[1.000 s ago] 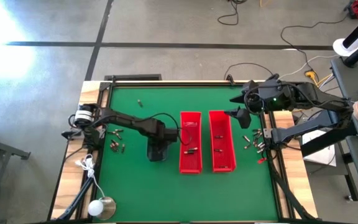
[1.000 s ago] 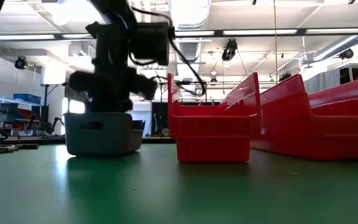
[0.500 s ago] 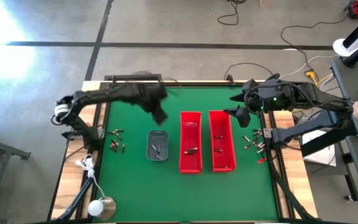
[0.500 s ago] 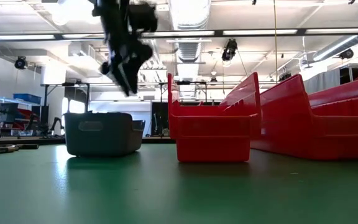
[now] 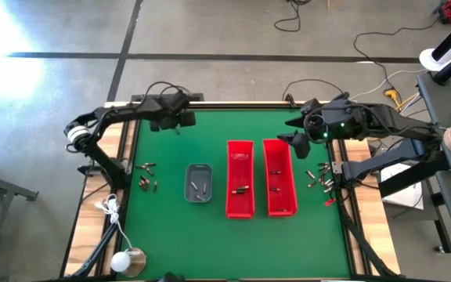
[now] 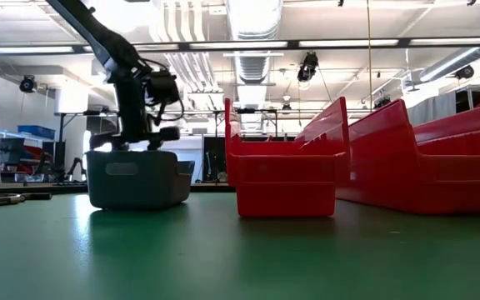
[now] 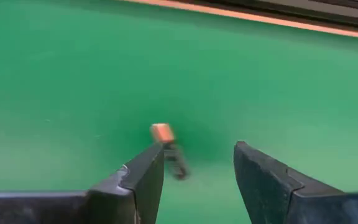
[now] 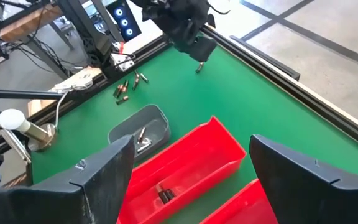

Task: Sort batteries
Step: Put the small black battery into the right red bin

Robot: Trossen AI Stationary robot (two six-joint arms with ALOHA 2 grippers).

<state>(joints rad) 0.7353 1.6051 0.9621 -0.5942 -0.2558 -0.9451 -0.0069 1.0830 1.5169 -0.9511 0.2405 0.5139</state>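
Your left tool [image 7: 197, 163] swung from the grey tray [image 5: 198, 182] to the counter's far edge, jaws released over a stray battery [image 7: 168, 149]; right tool [image 8: 191, 168] hovered, part open.

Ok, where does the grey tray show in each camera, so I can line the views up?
High view: grey tray mid-table, just left of the nearer red bin.
Low view: left of centre, beside that red bin.
Left wrist view: not in it.
Right wrist view: left of centre, next to the bin.
Shared landmark: the red bin beside the tray.
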